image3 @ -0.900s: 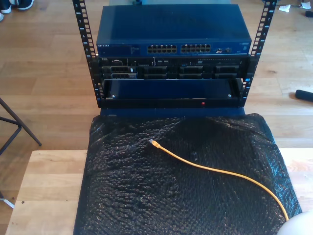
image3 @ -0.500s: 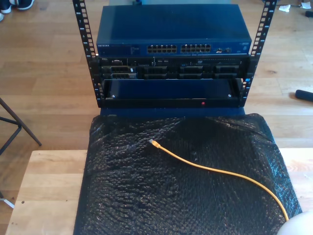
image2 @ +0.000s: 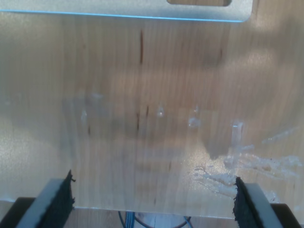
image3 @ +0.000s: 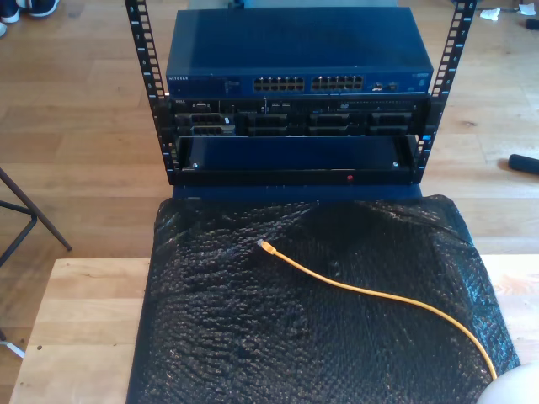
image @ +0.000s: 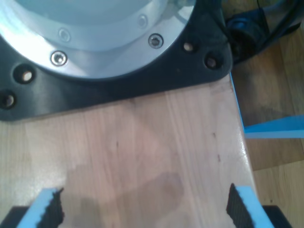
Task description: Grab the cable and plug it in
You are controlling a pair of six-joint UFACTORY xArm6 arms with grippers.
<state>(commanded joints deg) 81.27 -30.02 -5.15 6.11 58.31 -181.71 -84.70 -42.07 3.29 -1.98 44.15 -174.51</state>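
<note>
Cable point(image3: 370, 293) lies loose on black bubble wrap point(image3: 253, 337), long axis diagonal, plug toward the switch point(image3: 299, 63); my first gripper point(image: 145, 209) and my second gripper point(image2: 152, 197) both spread wide, empty, over bare wood, nearer arm unclear.

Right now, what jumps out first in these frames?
The yellow-orange cable stands out most: it snakes across the black bubble-wrap sheet on the wooden table, from the exterior view's lower right to its clear plug near the middle. Behind it, across a gap, a rack holds a blue network switch with two blocks of ports. Both wrist views look down on bare wood between open jaws; neither hand is near the cable.
</note>
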